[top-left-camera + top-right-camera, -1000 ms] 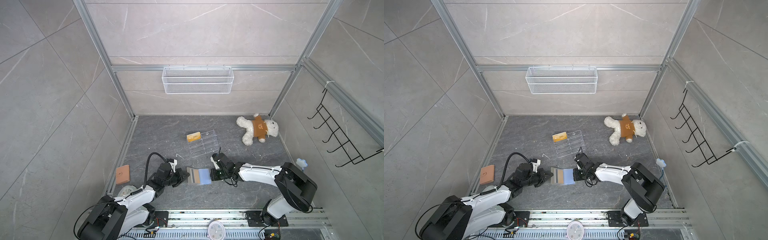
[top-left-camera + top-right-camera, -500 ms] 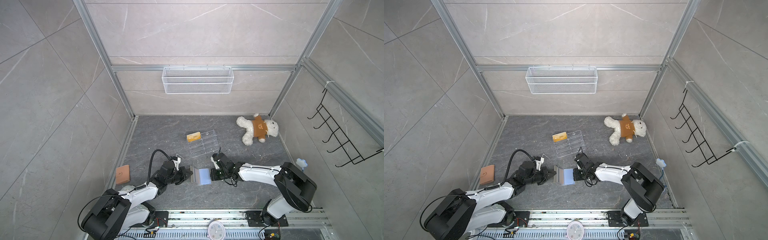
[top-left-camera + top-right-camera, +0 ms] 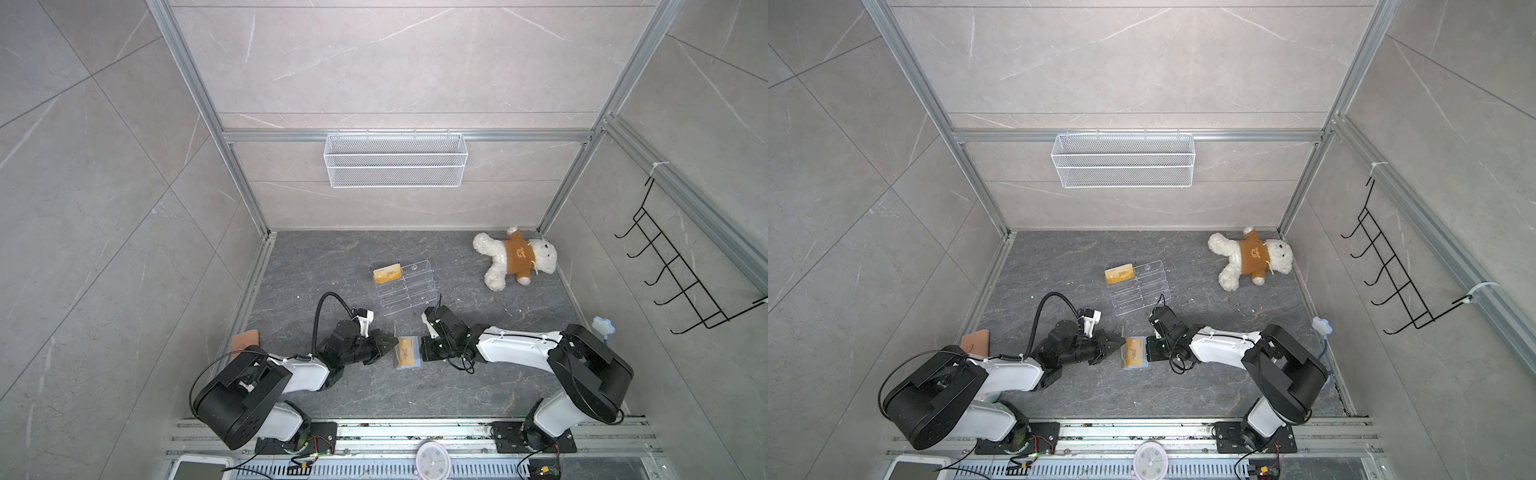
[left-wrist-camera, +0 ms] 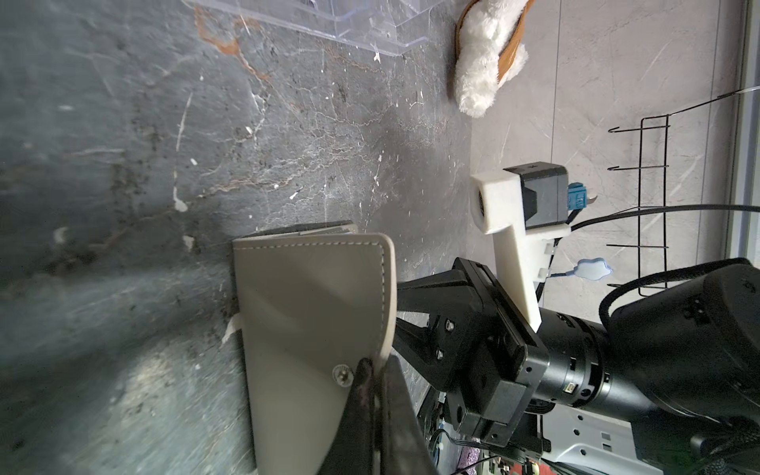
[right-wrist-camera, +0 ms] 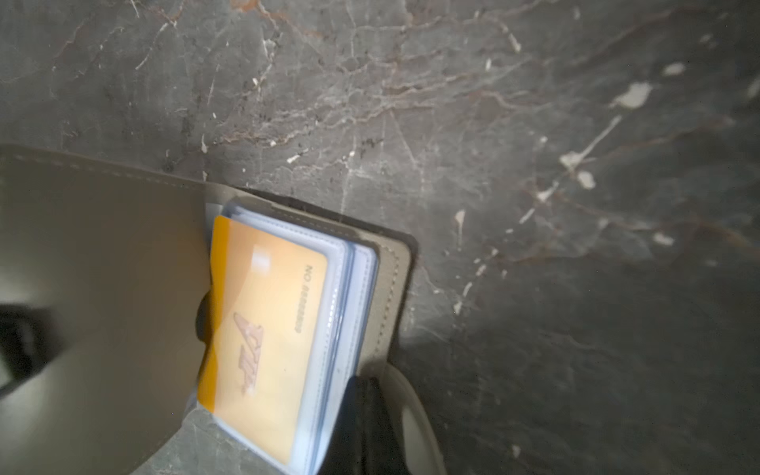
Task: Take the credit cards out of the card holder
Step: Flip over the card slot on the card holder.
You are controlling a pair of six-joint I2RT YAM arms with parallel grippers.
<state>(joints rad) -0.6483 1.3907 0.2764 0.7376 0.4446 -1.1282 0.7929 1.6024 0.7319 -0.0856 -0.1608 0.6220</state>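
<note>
Card holder: The grey card holder (image 3: 408, 365) lies open on the dark floor (image 3: 457, 395), near the middle, between the two grippers and just on the near side of the clear stand (image 3: 409, 293).
Flap: The left flap (image 4: 312, 320) stands up on edge, with a metal stud (image 4: 342, 374) showing on its outer face in the left wrist view.
Left gripper: The left gripper (image 3: 392, 345) is clamped on the flap's free edge, right beside the stud, and holds the flap upright.
Right gripper: The right gripper (image 3: 423, 353) sits low at the floor, pinched narrow on the holder's right edge, next to a pale tab (image 5: 415, 415).
Card: A gold card (image 5: 263, 329) lies face up in the top clear sleeve, with a bare orange strip showing past the sleeve's edge on the flap side.
Second card: A second card (image 3: 387, 273) stands at the far-left corner of the stand, well apart from the holder.
Bear: A white bear (image 3: 515, 259) in a brown top lies far right.
Wallet: A brown wallet (image 3: 245, 341) lies at the left wall, by the left arm.
Basket: A wire basket (image 3: 395, 160) hangs on the far wall.
</note>
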